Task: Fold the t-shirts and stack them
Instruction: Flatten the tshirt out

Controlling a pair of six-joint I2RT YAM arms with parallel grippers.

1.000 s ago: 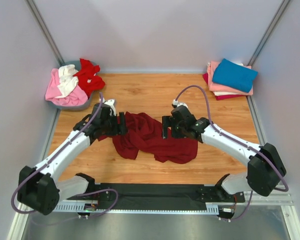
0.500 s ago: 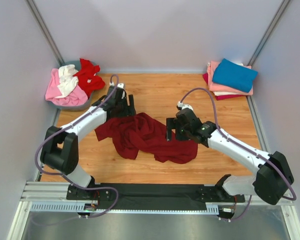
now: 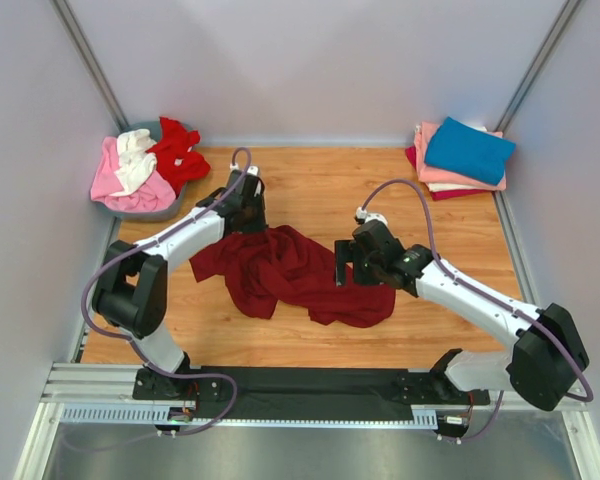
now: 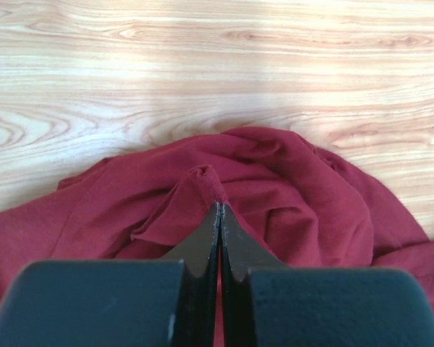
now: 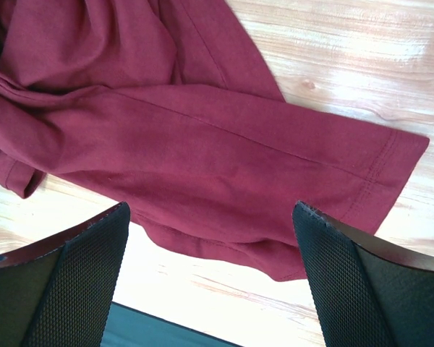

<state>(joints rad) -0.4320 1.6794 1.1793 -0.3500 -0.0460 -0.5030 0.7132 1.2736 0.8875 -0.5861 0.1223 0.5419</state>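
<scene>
The large dark maroon t-shirt (image 3: 290, 270) lies crumpled on the middle of the wooden table. My left gripper (image 3: 249, 224) is at the shirt's far left edge. In the left wrist view it (image 4: 218, 208) is shut on a raised fold of the maroon cloth (image 4: 289, 188). At the shirt's right side, my right gripper (image 3: 342, 270) hovers open. In the right wrist view the gripper (image 5: 210, 207) straddles a flat sleeve with a stitched hem (image 5: 166, 144), and its fingers hold nothing.
A grey basin (image 3: 140, 212) at the back left holds loose pink (image 3: 110, 180), white (image 3: 135, 160) and bright red (image 3: 178, 152) t-shirts. At the back right, a folded teal-blue shirt (image 3: 468, 150) tops a stack of pink (image 3: 432, 172) and red (image 3: 450, 193) ones. Walls stand on three sides.
My left arm swung from the shirt's left side round to its far edge and shut on a fold. The shirt's left part still lies where it did. My right gripper shifted slightly.
</scene>
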